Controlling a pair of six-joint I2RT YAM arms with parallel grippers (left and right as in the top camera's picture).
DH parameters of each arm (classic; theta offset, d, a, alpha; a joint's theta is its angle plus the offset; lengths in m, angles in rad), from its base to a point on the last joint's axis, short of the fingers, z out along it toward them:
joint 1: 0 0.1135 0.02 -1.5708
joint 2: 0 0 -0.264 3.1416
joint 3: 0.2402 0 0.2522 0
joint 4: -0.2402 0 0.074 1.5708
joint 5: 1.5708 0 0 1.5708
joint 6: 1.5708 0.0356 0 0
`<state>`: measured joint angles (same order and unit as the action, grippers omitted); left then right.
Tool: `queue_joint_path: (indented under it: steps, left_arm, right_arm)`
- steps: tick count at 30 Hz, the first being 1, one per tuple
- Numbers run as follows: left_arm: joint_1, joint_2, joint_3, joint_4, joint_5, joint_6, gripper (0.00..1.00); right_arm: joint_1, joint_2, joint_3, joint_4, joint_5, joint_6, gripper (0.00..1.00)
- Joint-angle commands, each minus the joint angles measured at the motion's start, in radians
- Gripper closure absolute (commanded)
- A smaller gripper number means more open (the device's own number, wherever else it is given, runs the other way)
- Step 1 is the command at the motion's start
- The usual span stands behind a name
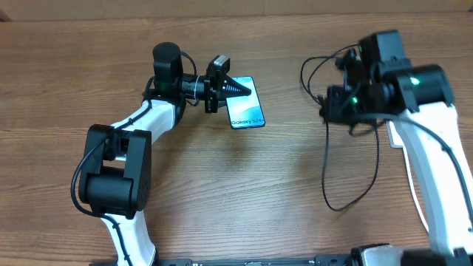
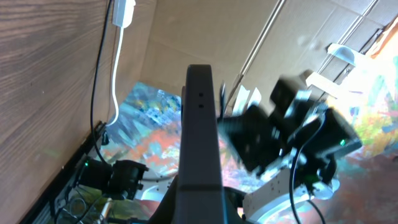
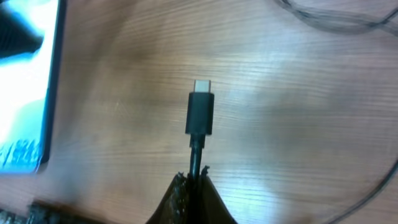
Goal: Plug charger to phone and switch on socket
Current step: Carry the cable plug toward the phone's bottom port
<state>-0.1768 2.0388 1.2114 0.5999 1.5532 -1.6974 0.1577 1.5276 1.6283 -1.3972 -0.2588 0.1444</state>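
Observation:
My left gripper is shut on the phone and holds its light-blue screen tilted up off the table. In the left wrist view the phone shows edge-on as a dark slab between my fingers. My right gripper is to the phone's right, apart from it, and is shut on the charger, a thin black cable. In the right wrist view my fingers pinch the cable just behind its connector tip, which points forward over the wood. The phone's edge is at the left there. A white socket with a white cord shows in the left wrist and overhead views.
The charger's slack loops over the wooden table to the front right and behind the right arm. The left arm reaches from the front left. Cardboard walls stand past the table's edge.

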Motion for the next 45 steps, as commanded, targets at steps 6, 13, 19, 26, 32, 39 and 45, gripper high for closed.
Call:
queue_joint_path:
  steps: [6,13,19,26,32,39,45]
  left_arm:
    - [0.014,0.002,0.026,0.008,-0.022,0.042,0.96]
    - [0.014,0.002,0.026,0.028,-0.033,0.067,0.96]
    - [0.020,0.002,0.026,0.034,-0.032,0.065,0.96]
    - [0.041,0.002,0.026,0.034,-0.010,0.033,0.96]
    - [0.050,0.002,0.026,0.034,0.011,0.010,0.96]
    - [0.048,0.002,0.026,0.034,0.007,-0.045,0.96]
    - [0.043,0.002,0.026,0.034,0.003,-0.064,0.96]
  right_arm:
    - [0.109,-0.223,-0.015,-0.096,-0.133,-0.056,0.96]
    - [0.328,-0.247,-0.110,0.051,-0.131,0.153,0.96]
    - [0.501,-0.248,-0.229,0.253,-0.026,0.386,0.96]
    - [0.537,-0.247,-0.283,0.346,0.001,0.489,0.96]
    - [0.537,-0.244,-0.284,0.372,0.075,0.541,0.96]
    - [0.537,-0.222,-0.284,0.374,0.075,0.505,0.96]
    - [0.537,-0.193,-0.284,0.383,0.075,0.457,0.96]
